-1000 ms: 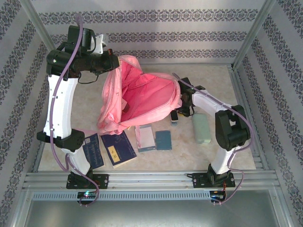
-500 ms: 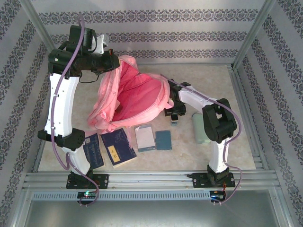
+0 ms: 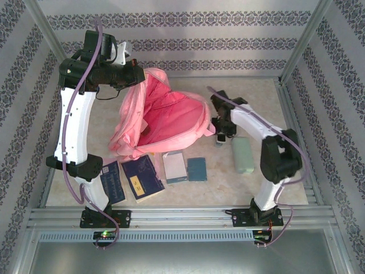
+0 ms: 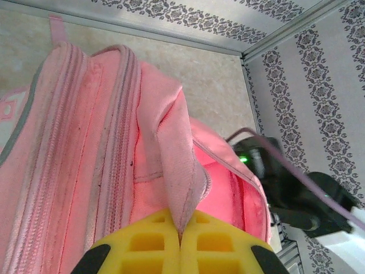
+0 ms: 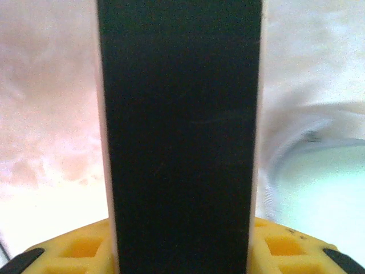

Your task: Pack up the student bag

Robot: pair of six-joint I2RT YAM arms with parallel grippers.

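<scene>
- Clamped shut, the left fingers [image 4: 142,245] pinch the bag [image 4: 85,142] by its rim, holding the mouth open at the worktop's [image 3: 254,100] left-centre.
- Beside the bag, the right fingers [image 5: 80,248] grip a black slab [image 5: 179,142].
- Advice: hold the rim high, raise the slab over the edge, then lower it inside.

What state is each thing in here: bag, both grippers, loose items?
student bag: main compartment open, rim held up.
left gripper: shut on student bag's rim fabric.
right gripper: shut on black slab.
pale green case: lying flat.
yellow-labelled blue book: closed, flat.
blue booklet: closed, flat.
white book: closed, flat.
teal notebook: closed, flat.
</scene>
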